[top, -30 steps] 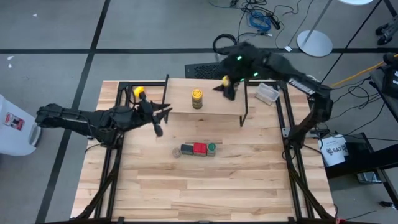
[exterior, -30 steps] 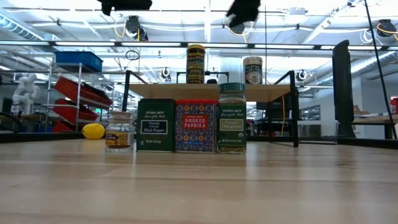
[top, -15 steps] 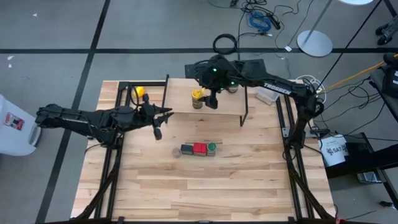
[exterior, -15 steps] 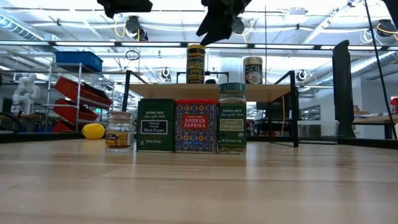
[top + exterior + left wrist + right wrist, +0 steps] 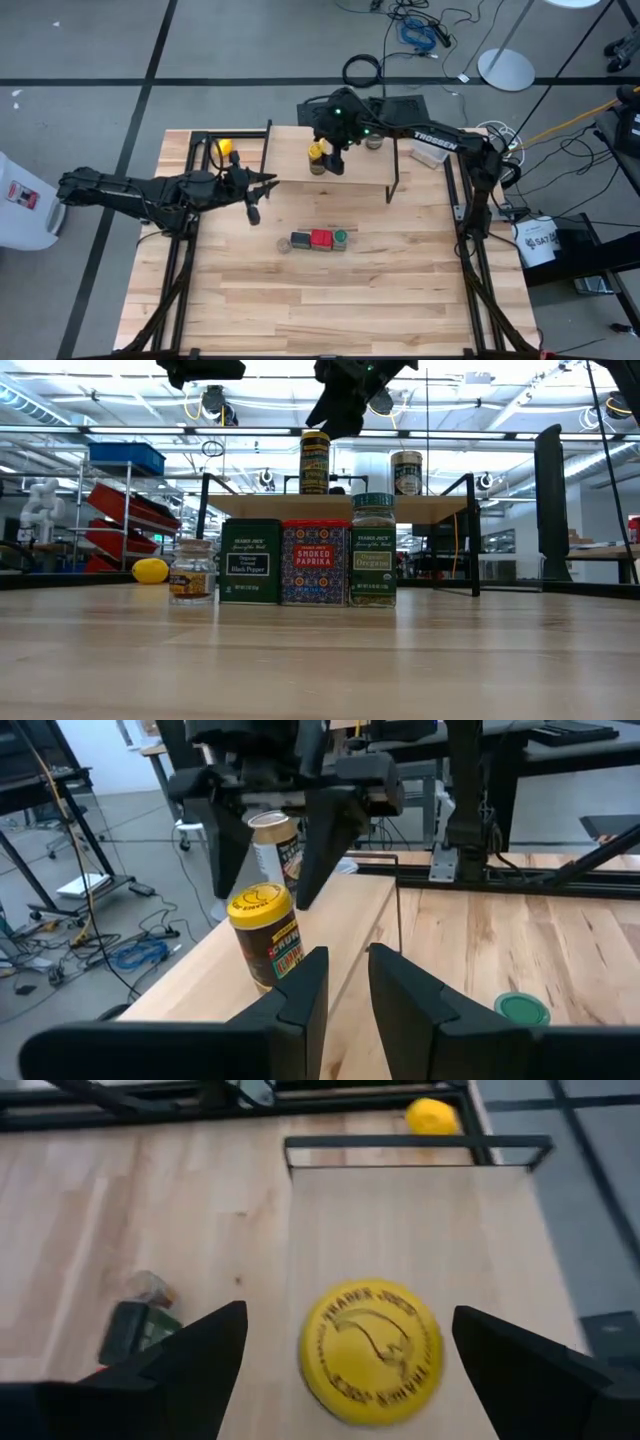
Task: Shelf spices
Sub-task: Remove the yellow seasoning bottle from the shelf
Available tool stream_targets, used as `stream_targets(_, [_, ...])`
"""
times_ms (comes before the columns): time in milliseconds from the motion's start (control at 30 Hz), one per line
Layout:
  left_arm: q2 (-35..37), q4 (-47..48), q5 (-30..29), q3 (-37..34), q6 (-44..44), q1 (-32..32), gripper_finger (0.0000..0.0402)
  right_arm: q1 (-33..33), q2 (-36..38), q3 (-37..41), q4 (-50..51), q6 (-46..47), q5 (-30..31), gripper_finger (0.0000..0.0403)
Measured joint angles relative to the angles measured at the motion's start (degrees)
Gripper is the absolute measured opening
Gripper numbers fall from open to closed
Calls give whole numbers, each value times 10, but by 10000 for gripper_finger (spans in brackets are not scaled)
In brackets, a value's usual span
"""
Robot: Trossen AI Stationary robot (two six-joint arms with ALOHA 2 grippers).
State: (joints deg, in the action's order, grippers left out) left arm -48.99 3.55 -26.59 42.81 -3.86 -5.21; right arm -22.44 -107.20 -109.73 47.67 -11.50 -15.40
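Yellow-lidded jar [image 5: 316,156], right claw [image 5: 333,160] newly overhead, spread

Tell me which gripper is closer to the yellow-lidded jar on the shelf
Right. The right gripper hangs open directly above the yellow-lidded jar on the shelf; the left gripper waits off the shelf's end, well to the side.

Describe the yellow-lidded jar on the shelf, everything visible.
The yellow-lidded jar stands upright on the shelf plank, toward its left part. It is a small cylinder with a flat round yellow lid bearing embossed lettering and a dark and yellow label. The right gripper hangs open directly above it, a finger on each side, not touching. A tan-topped jar stands apart to its right.
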Motion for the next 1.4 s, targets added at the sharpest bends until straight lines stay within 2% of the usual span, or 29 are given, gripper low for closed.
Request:
stream_targets(200, [0,0,0,0,0,0,84,-1,-25,0,0,3,-13,337])
stream_targets(333, [0,2,0,0,0,0,84,-1,-24,0,-11,2,-13,320])
stream_targets(700, [0,2,0,0,0,0,84,-1,-22,0,9,4,-13,210])
stream_targets(1067, [0,6,0,0,0,0,84,34,13,-41,97,27,-12,225])
stream_targets(1400, [0,32,0,0,4,0,84,146,94,-52,199,94,-1,221])
